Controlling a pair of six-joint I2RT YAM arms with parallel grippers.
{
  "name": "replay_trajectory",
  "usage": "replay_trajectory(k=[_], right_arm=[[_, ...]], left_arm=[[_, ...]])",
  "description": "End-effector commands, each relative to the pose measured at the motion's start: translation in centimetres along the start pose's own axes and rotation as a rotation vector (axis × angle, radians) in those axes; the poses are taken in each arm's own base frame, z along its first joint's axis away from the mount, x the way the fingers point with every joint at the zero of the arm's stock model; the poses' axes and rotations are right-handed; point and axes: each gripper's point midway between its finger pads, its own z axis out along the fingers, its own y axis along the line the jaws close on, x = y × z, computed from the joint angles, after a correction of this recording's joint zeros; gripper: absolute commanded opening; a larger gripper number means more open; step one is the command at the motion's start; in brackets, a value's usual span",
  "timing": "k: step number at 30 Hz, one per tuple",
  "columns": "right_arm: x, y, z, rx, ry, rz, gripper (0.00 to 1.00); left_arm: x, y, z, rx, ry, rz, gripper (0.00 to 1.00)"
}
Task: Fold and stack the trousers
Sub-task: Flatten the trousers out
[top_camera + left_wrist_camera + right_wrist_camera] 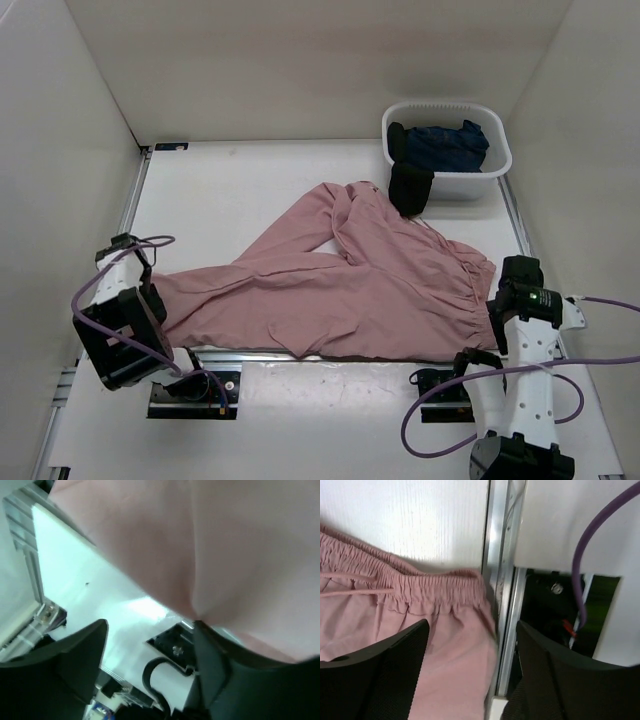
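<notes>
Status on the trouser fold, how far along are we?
Done: the trousers lie spread on the table, waistband to the right, legs splayed left, wrinkled. In hand: nothing. The left claw is open by the leg end and the right claw is open over the waistband. Left: no tidy fold shows yet, so the folding and stacking remain. Dark garments sit in the basket.

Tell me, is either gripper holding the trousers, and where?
Neither. Left gripper and right gripper both stand open; the trousers lie ungripped.
</notes>
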Motion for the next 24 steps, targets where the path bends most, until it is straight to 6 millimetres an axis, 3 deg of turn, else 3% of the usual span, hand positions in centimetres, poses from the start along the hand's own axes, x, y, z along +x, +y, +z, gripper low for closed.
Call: replay_trajectory(k=[1, 2, 3, 4, 6, 9, 11, 13, 16, 18, 21, 22, 24], right_arm=[[-3.1, -0.4, -1.2, 0.013, -0.133, 0.006, 0.77], [-3.5, 0.1, -1.3, -0.003, -0.142, -0.035, 0.78], [-4.4, 1.5, -1.6, -0.058, -0.171, -0.026, 0.78], [-4.0, 2.3, -1.6, -0.087, -0.142, -0.046, 0.78], [-3.5, 4.0, -1.8, -0.144, -0.112, -0.104, 0.78], [-2.3, 5.7, -1.7, -0.184, -0.055, -0.146, 0.78], [-1.9, 5.9, -1.5, -0.189, -0.041, -0.169, 0.78], [-1.2, 6.1, -0.9, -0.195, -0.03, -0.183, 0.78], [-0.3, 7.2, -0.4, -0.253, -0.009, -0.194, 0.77], [1.4, 7.9, -0.2, -0.296, 0.055, -0.209, 0.77], [3.7, 6.8, 2.0, -0.234, 0.123, -0.229, 0.78], [4.5, 5.9, 2.9, -0.193, 0.144, -0.237, 0.78], [5.1, 5.1, 4.1, -0.141, 0.149, -0.245, 0.8]], left_arm=[[-3.4, 2.7, -3.3, -0.052, -0.136, -0.086, 0.85], [-6.3, 3.6, -5.4, -0.04, -0.209, -0.124, 0.87], [-7.6, 4.0, -6.3, -0.04, -0.238, -0.139, 0.87], [-9.1, 3.8, -7.0, -0.021, -0.279, -0.144, 0.87], [-10.8, 3.2, -6.9, -0.04, -0.295, -0.122, 0.84], [-11.1, 2.2, -4.1, -0.086, -0.249, -0.09, 0.84], [-10.0, 0.8, -2.1, -0.065, -0.184, -0.051, 0.84], [-10.6, 0.2, -0.9, -0.065, -0.175, -0.046, 0.84], [-12.5, -0.2, -0.3, -0.064, -0.196, -0.057, 0.86], [-13.2, -0.6, 0.0, -0.052, -0.198, -0.057, 0.86], [-13.2, -1.2, 1.4, -0.062, -0.171, -0.043, 0.84], [-12.9, -1.3, 2.0, -0.072, -0.154, -0.035, 0.82], [-12.5, -1.7, 2.8, -0.072, -0.138, -0.026, 0.61]])
